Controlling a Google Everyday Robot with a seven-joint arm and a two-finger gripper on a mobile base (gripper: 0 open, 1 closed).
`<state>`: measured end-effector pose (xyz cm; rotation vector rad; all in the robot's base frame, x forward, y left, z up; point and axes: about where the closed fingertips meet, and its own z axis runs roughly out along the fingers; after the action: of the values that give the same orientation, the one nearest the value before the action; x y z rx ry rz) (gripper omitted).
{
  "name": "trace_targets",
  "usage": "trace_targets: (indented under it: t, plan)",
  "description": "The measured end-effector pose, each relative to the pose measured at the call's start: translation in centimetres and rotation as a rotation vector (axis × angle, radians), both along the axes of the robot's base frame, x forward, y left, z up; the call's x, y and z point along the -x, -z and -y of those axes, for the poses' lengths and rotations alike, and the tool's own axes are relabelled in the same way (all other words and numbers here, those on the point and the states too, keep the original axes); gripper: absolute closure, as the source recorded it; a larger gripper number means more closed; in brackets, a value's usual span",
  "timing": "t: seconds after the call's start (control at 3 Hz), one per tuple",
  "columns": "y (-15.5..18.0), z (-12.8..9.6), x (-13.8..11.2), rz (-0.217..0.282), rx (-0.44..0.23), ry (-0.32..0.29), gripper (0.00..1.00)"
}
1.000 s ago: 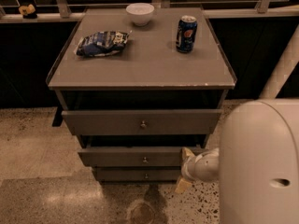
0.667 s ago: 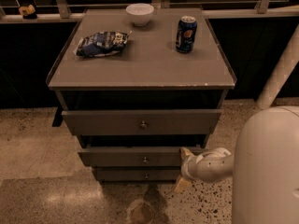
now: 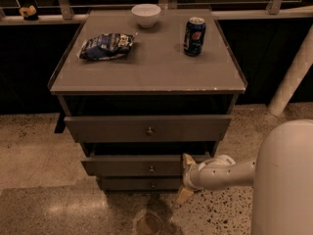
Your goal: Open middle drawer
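The grey cabinet (image 3: 146, 77) has three flat drawer fronts stacked one under another, each with a small round knob. The middle drawer (image 3: 122, 166) carries its knob (image 3: 151, 169) at the centre of its front. A dark gap shows above this front. My gripper (image 3: 185, 177) is at the right end of the middle drawer's front, right of the knob and not touching it. It is open, with one tan fingertip (image 3: 187, 159) up at the drawer front and the other (image 3: 184, 195) down by the floor. Nothing is held.
The top drawer (image 3: 146, 128) juts forward with a dark gap above it. The bottom drawer (image 3: 137, 184) sits just above the speckled floor. A white bowl (image 3: 145, 14), a blue can (image 3: 194, 35) and a chip bag (image 3: 106, 46) rest on the cabinet. My white arm (image 3: 283, 180) fills the lower right.
My arm's bulk has drawn back to the right and the forearm now shows. The gripper has edged slightly left along the middle drawer front. The drawers have not moved.
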<state>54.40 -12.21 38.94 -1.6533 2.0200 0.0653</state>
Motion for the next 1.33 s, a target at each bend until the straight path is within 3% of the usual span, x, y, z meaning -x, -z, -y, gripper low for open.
trace_targets:
  t: [0.67,1.0,1.33]
  plan:
    - [-0.5,-0.3,-1.0,0.023,0.008,-0.018,0.00]
    - [-0.9,-2.6,-5.6,0.111,0.019,-0.107,0.00]
    - [-0.9,-2.6,-5.6,0.111,0.019,-0.107,0.00]
